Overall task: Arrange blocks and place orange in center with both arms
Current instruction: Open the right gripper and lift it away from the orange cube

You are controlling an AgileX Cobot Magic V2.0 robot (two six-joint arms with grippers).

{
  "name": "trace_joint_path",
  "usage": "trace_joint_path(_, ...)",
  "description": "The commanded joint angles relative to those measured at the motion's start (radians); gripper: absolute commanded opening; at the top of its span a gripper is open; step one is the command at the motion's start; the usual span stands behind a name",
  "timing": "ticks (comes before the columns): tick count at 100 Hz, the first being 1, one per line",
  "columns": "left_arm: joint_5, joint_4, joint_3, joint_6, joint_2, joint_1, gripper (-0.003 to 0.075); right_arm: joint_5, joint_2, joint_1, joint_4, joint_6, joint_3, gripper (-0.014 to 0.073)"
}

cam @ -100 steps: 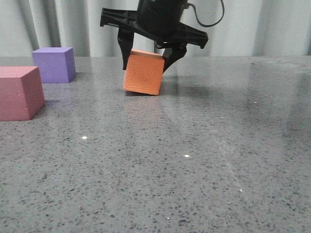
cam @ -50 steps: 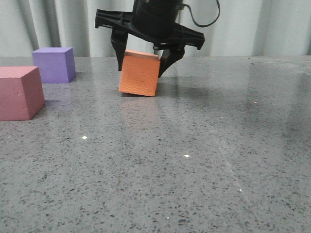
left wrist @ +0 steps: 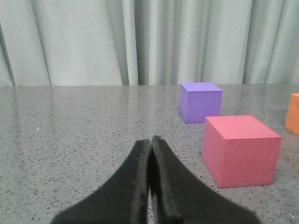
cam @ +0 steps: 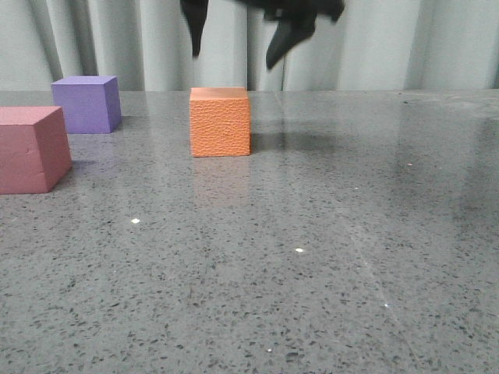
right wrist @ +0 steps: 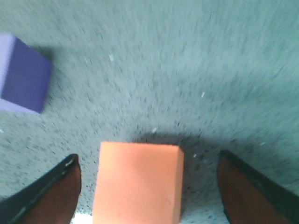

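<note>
Front view: orange cube [cam: 221, 122] sits flat on the table [cam: 327, 234], free of the right gripper [cam: 238, 35].
Right gripper hangs above the cube, fingers spread wide, touching nothing. Left gripper [left wrist: 150, 144] has its fingers pressed together, holding nothing. Purple cube [cam: 87, 104] and pink cube [cam: 31, 149] stand apart, left of the orange cube.

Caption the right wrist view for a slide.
Open right gripper above the pebbled orange foam cube on the grey speckled table; purple foam cube nearby.

Lab-like: speckled grey table [cam: 327, 257]; pale curtain [cam: 117, 39] backdrop.
</note>
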Motion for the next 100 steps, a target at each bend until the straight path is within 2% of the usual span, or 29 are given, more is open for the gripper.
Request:
trace_joint_path(1, -0.077, -0.007, 0.056, -0.003, -0.032, -0.005, -0.0019, -0.043, -0.127, -0.001, -0.091, -0.003, -0.039, 0.0594)
trace_joint_path(13, -0.077, -0.007, 0.056, -0.003, -0.032, -0.005, -0.0019, -0.001, -0.212, -0.003, -0.207, -0.004, -0.039, 0.0593)
trace_joint_path(31, -0.077, -0.007, 0.056, -0.003, -0.032, -0.005, -0.0019, 0.170, -0.335, -0.003, -0.403, -0.055, -0.025, 0.0567)
trace_joint_path(47, -0.077, -0.007, 0.056, -0.003, -0.032, -0.005, -0.0019, 0.194, -0.471, -0.017, -0.448, -0.092, 0.085, 0.0490)
trace_joint_path(62, -0.077, -0.007, 0.056, -0.003, -0.032, -0.005, -0.0019, 0.172, -0.634, -0.044, -0.449, -0.092, 0.280, 0.0420)
trace_joint_path(73, -0.077, -0.007, 0.056, -0.003, -0.032, -0.005, -0.0019, 0.149, -0.752, -0.062, -0.449, -0.087, 0.436, 0.0314)
trace_joint_path(95, -0.077, -0.007, 0.056, -0.003, -0.032, -0.005, -0.0019, 0.144, -0.966, -0.066, -0.449, -0.070, 0.701, -0.0055)
trace_joint_path(100, -0.077, -0.007, 0.056, -0.003, -0.032, -0.005, -0.0019, 0.144, -1.005, -0.066, -0.449, -0.070, 0.743, -0.0064)
